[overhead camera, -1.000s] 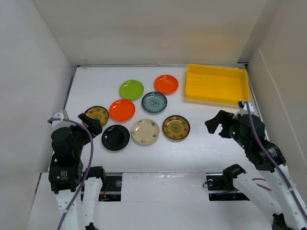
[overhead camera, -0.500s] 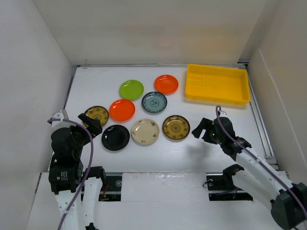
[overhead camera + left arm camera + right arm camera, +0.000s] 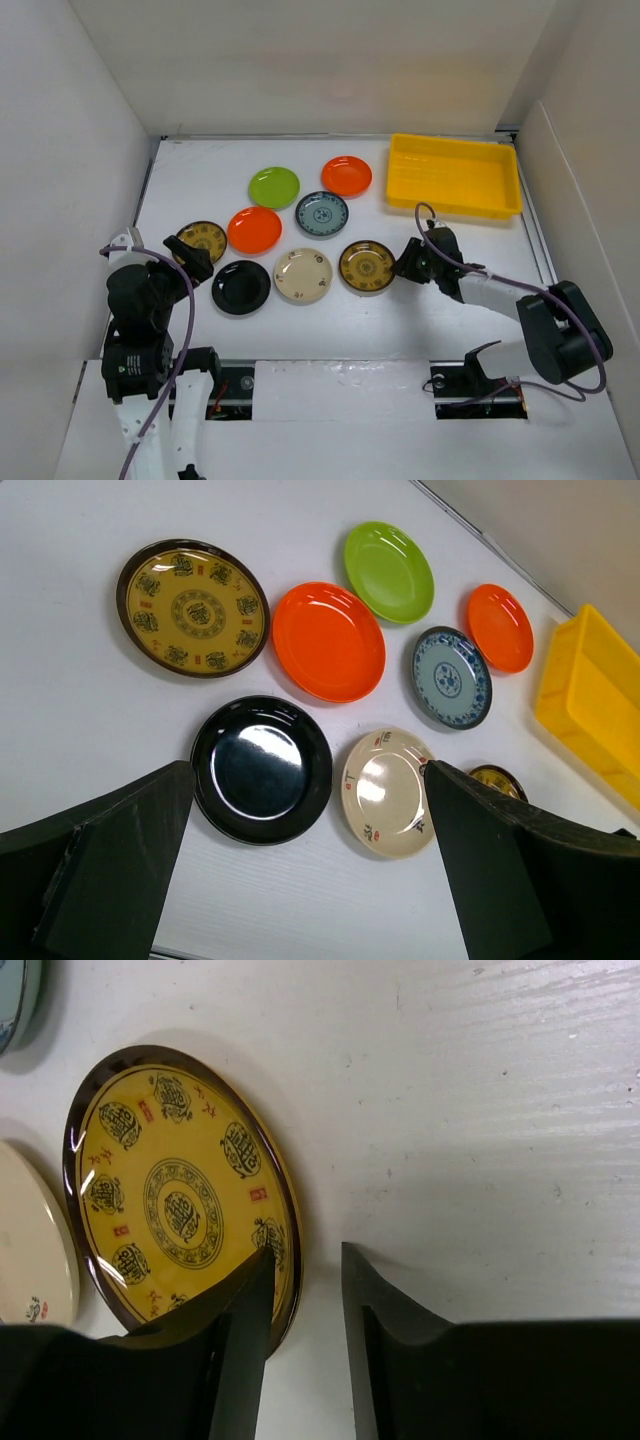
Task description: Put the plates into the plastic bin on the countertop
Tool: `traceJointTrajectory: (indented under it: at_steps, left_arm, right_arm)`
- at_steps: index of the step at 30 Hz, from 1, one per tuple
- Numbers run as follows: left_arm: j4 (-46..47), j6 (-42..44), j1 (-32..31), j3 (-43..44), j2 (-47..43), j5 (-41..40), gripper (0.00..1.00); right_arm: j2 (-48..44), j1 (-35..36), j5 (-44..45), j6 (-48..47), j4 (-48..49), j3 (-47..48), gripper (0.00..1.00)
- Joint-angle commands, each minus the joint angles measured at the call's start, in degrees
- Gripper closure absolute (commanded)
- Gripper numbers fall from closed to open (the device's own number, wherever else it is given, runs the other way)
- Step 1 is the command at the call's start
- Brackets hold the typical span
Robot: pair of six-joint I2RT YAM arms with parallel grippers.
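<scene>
My right gripper (image 3: 400,268) (image 3: 306,1252) is low on the countertop (image 3: 440,300), its narrowed jaws straddling the right rim of a brown-and-gold plate (image 3: 366,266) (image 3: 180,1190). One finger is over the plate, the other just outside, with a thin gap still showing. The yellow plastic bin (image 3: 452,208) stands at the back right with nothing in it. My left gripper (image 3: 190,258) (image 3: 308,780) hangs wide open to the left of the black plate (image 3: 262,768) and cream plate (image 3: 388,790). Further out lie a second brown-and-gold plate (image 3: 192,607), two orange plates (image 3: 328,640) (image 3: 499,627), a lime green plate (image 3: 389,570) and a blue-patterned plate (image 3: 451,676).
White walls (image 3: 70,180) close the countertop on the left, back and right. A rail (image 3: 330,375) with both arm bases runs along the near edge.
My right arm swung left and down from near the bin to the brown-and-gold plate, and its jaws narrowed around the rim. The left arm has not moved.
</scene>
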Motion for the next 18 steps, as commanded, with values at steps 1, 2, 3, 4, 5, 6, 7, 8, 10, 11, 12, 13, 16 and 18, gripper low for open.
traceJointTrajectory:
  at_steps: [1, 2, 3, 4, 5, 6, 7, 8, 10, 11, 12, 13, 16, 18]
  left_arm:
    - [2.3, 0.3, 0.4, -0.3, 1.1, 0.7, 0.00]
    - [2.3, 0.3, 0.4, -0.3, 1.1, 1.2, 0.00]
    - [2.8, 0.3, 0.4, -0.3, 1.6, 1.2, 0.00]
    - [2.8, 0.3, 0.4, -0.3, 2.2, 1.2, 0.00]
    - [2.8, 0.3, 0.4, -0.3, 2.2, 1.2, 0.00]
    - [2.8, 0.3, 0.4, -0.3, 2.2, 1.2, 0.00]
    - [2.8, 0.3, 0.4, -0.3, 2.7, 1.2, 0.00]
    - [2.8, 0.3, 0.4, -0.3, 2.7, 1.2, 0.00]
    - [2.8, 0.3, 0.4, -0.3, 2.7, 1.2, 0.00]
    - [2.8, 0.3, 0.4, -0.3, 2.7, 1.2, 0.00]
    - [2.8, 0.3, 0.4, -0.3, 2.7, 1.2, 0.00]
    - [2.8, 0.3, 0.4, -0.3, 2.7, 1.2, 0.00]
    - [2.8, 0.3, 0.4, -0.3, 2.7, 1.2, 0.00]
    - [2.8, 0.3, 0.4, -0.3, 2.7, 1.2, 0.00]
  right_arm:
    - [1.1, -0.6, -0.4, 0.3, 5.1, 1.3, 0.62]
    - [1.1, -1.1, -0.4, 0.3, 5.9, 1.3, 0.62]
    - [1.9, -1.1, -0.4, 0.3, 5.9, 0.7, 0.62]
    - [1.9, -1.7, -0.4, 0.3, 6.5, 0.7, 0.62]
    - [2.9, -1.7, -1.7, 0.3, 7.3, 0.7, 0.63]
    - [3.6, -1.7, -1.7, -0.3, 7.3, 0.7, 0.63]
    - [5.1, -1.7, -2.7, -0.3, 8.1, 0.7, 0.63]
    - [5.9, -2.3, -4.0, -0.3, 9.1, 0.7, 0.66]
    - [8.2, -2.3, -4.8, -0.3, 10.7, 0.7, 0.76]
    - [8.8, -2.8, -4.8, -0.3, 10.7, 0.7, 0.80]
    - [8.8, -2.8, -5.3, -0.3, 10.7, 0.7, 0.84]
    - [9.4, -2.8, -5.3, 0.3, 11.2, 0.7, 0.97]
    - [7.2, -3.4, -4.3, 0.9, 9.7, 0.0, 1.00]
    - [2.0, -3.4, -2.0, 2.4, 7.1, 0.0, 1.00]
